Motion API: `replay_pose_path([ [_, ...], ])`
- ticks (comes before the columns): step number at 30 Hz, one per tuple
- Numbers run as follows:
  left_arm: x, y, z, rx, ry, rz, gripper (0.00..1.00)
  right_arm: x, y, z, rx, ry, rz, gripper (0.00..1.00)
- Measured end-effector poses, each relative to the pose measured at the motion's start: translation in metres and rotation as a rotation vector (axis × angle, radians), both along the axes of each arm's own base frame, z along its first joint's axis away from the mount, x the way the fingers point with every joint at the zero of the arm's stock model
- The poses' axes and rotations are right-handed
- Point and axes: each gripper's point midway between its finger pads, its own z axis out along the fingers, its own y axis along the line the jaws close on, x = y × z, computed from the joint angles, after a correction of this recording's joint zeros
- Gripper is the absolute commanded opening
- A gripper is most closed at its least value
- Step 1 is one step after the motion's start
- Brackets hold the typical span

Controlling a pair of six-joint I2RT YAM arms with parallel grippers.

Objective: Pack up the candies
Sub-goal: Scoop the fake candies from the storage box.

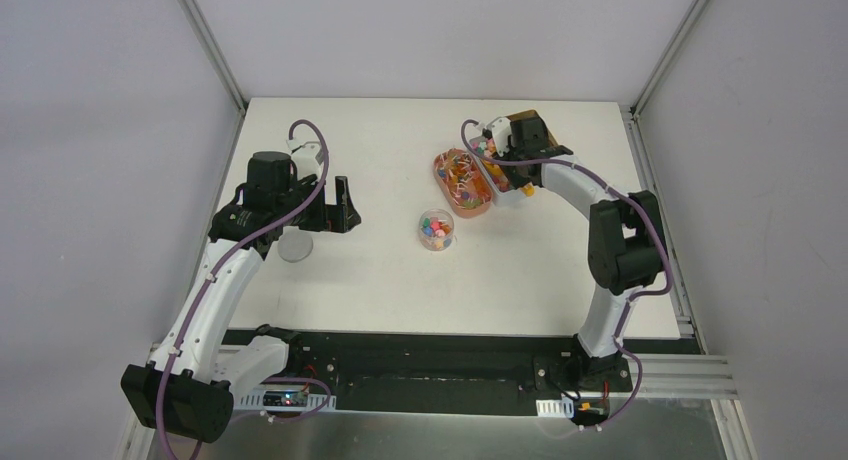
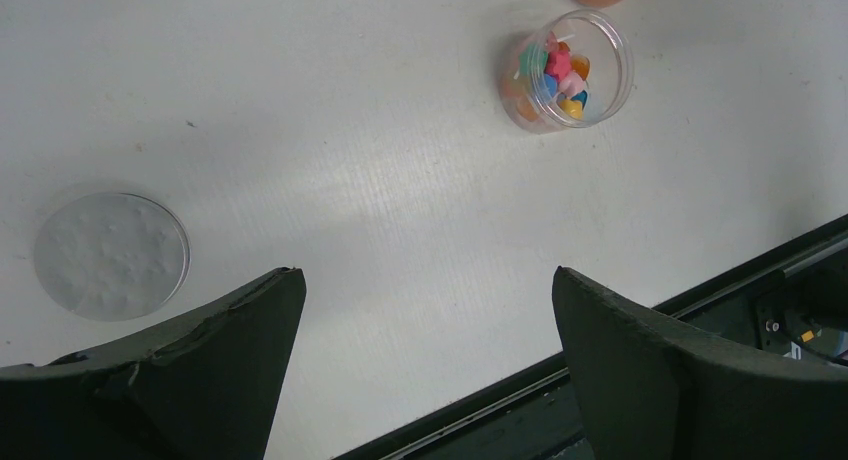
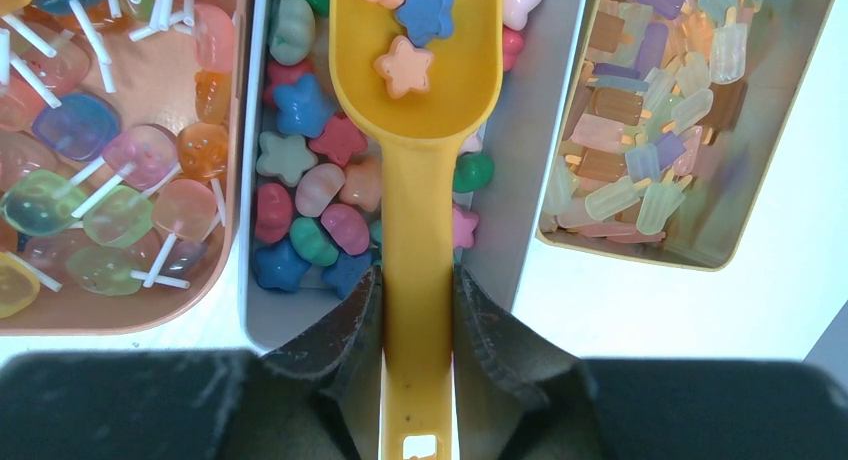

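The candies (image 3: 300,160) are small star and blob sweets in pink, blue, green and red, lying in a grey tray (image 3: 520,230). My right gripper (image 3: 418,280) is shut on the handle of the orange-yellow scoop (image 3: 415,90), whose bowl holds three candies over that tray. This gripper shows at the back right in the top view (image 1: 505,140). A small clear jar (image 1: 436,230) partly filled with candies stands mid-table and also shows in the left wrist view (image 2: 570,70). My left gripper (image 2: 425,280) is open and empty, to the left of the jar (image 1: 345,205).
A round clear lid (image 1: 295,246) lies flat by the left arm, also seen in the left wrist view (image 2: 110,255). A pink-orange tray of lollipops (image 3: 130,315) sits left of the grey tray. A tan tray of popsicle sweets (image 3: 700,255) sits right of it.
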Motion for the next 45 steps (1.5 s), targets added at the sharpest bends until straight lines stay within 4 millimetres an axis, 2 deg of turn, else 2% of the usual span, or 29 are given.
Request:
replay_pose_path([
  [29, 0.0, 0.0, 0.0, 0.001, 0.0, 0.001, 0.99, -0.007, 0.0, 0.007, 0.037, -0.026, -0.022, 0.0],
  [45, 0.0, 0.001, 0.0, 0.003, 0.0, 0.003, 0.99, -0.015, -0.006, 0.025, 0.042, -0.068, -0.027, 0.0],
])
